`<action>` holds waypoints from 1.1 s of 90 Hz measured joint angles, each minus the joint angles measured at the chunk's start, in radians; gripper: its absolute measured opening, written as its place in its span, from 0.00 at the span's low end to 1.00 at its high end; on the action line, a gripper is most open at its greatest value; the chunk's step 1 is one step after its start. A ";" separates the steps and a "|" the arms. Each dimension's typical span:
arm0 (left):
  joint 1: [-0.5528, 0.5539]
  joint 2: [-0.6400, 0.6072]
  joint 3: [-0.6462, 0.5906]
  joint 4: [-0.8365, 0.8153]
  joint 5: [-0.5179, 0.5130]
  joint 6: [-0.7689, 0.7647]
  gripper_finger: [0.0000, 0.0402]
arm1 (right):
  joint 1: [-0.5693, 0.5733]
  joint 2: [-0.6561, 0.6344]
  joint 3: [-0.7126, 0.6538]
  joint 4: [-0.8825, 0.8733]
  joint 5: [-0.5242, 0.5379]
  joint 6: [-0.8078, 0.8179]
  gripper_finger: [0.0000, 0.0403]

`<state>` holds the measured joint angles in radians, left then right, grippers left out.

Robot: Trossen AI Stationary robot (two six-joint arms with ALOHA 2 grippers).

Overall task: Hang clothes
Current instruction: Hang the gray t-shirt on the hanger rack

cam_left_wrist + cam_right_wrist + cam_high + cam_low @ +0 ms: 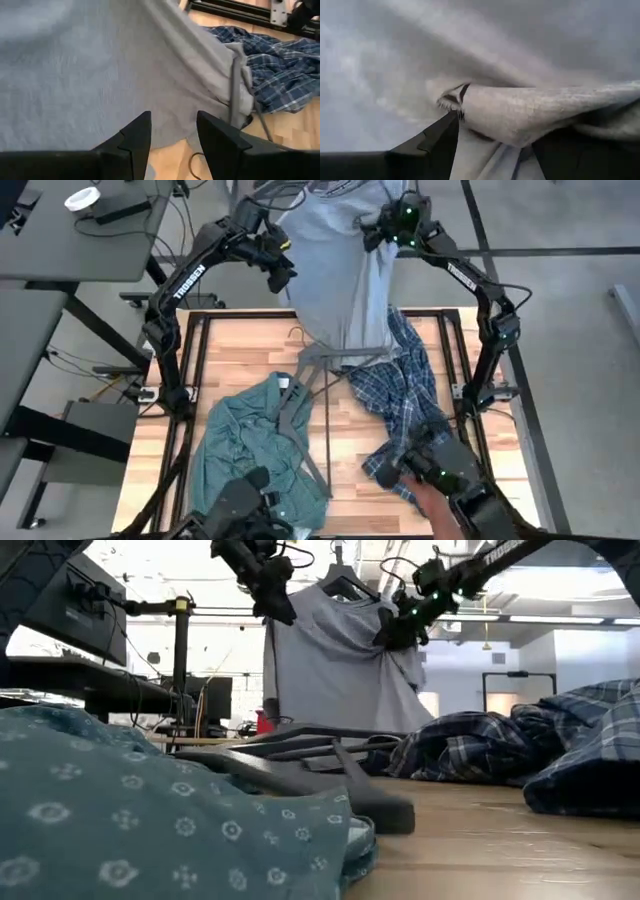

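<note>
Four views are given: one overhead, one level with the table, two wrist-mounted.
The hanging grey tee [340,270] is shared by all; the right wrist view is probably pressed against it.

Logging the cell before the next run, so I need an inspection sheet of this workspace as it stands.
Surface: wooden table, partly bare.
Job's things: grey tee hanging on a hanger; plaid shirt and green shirt heaped on the table.
Clutter: dark hangers lying between the shirts.
Grippers: left gripper open beside the tee; right gripper open at the tee.
Cables: some on the floor left of the table.
Surroundings: side desk holding a cup.
</note>
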<state>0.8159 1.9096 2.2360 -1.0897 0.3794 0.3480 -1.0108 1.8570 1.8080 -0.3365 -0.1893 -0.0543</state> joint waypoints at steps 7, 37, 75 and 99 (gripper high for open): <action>-0.018 0.008 -0.001 -0.016 -0.005 -0.038 0.35 | 0.019 -0.023 -0.001 -0.186 -0.007 -0.008 0.54; -0.106 0.007 -0.003 -0.111 -0.130 -0.173 0.35 | 0.115 -0.088 -0.002 -0.483 -0.084 -0.083 0.54; -0.189 0.010 -0.417 0.344 -0.296 -0.553 0.33 | 0.093 -0.086 -0.129 -0.473 -0.178 -0.024 0.54; -0.235 0.004 -0.641 0.600 -0.245 -0.688 0.33 | 0.134 -0.086 -0.314 -0.295 -0.207 0.096 0.54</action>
<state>0.5813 1.9141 1.5947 -0.4897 0.1344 -0.3401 -0.8768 1.7714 1.4936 -0.6318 -0.3958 0.0412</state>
